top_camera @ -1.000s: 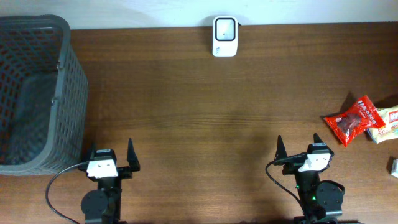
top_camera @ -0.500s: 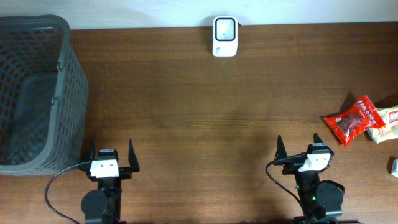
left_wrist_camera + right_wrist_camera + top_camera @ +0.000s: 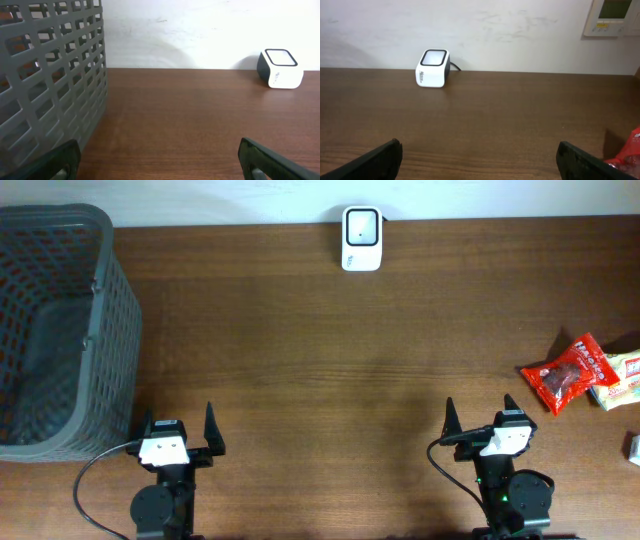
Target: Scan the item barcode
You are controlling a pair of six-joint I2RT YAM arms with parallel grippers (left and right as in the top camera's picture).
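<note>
The white barcode scanner (image 3: pixel 361 238) stands at the table's far edge in the middle; it also shows in the left wrist view (image 3: pixel 280 68) and the right wrist view (image 3: pixel 433 68). A red snack packet (image 3: pixel 568 373) lies at the right side of the table, and its corner shows in the right wrist view (image 3: pixel 629 150). My left gripper (image 3: pixel 178 428) rests open at the near left edge, with nothing between its fingers (image 3: pixel 160 160). My right gripper (image 3: pixel 481 420) rests open at the near right, also holding nothing (image 3: pixel 479 157), a short way from the red packet.
A grey mesh basket (image 3: pixel 100 300) stands at the left, close beside the left gripper (image 3: pixel 50 75). A pale packet (image 3: pixel 624 378) lies against the red one, and a small white item (image 3: pixel 634 446) sits at the right edge. A white wall runs behind the table.
</note>
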